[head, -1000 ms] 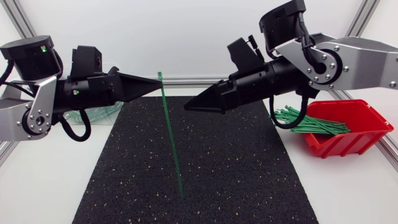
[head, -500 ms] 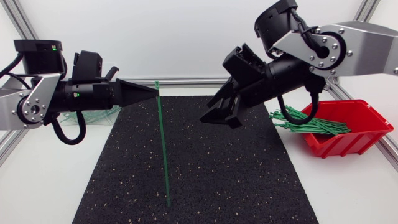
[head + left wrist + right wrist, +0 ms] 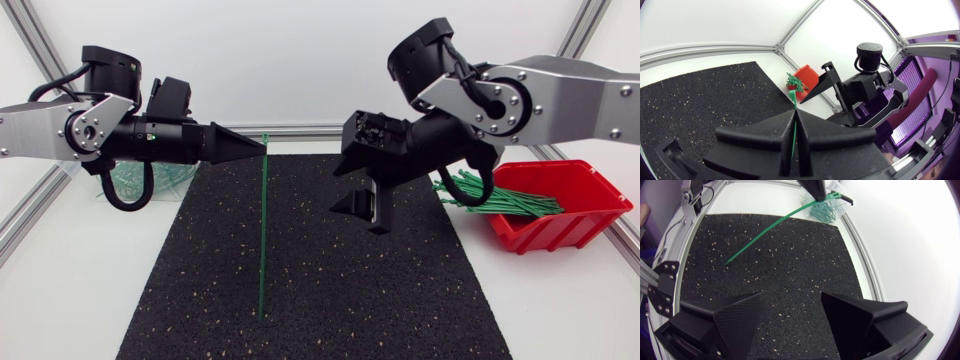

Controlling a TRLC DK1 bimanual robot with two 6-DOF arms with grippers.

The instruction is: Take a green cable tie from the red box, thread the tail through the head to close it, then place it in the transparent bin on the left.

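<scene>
While our left gripper (image 3: pixel 262 148) covers a short stretch of the green cable tie (image 3: pixel 262 230) near its upper end, the rest shows plainly. The fingers are pressed together on the strap, which hangs almost straight down left of centre in the head view. We cannot tell whether its lower tip touches the black mat (image 3: pixel 340 290). Our right gripper (image 3: pixel 365 212) sits right of centre, well apart from the tie, fingers spread wide with nothing between them.

The red box (image 3: pixel 560 228) at the right edge is in plain view below our right arm. In it lies a bundle of spare ties (image 3: pixel 505 200), which pokes out over its left rim. The transparent bin (image 3: pixel 120 180) at the upper left is mostly hidden behind our left arm and its walls are hard to make out. Curled green ties (image 3: pixel 170 178) show inside it.
</scene>
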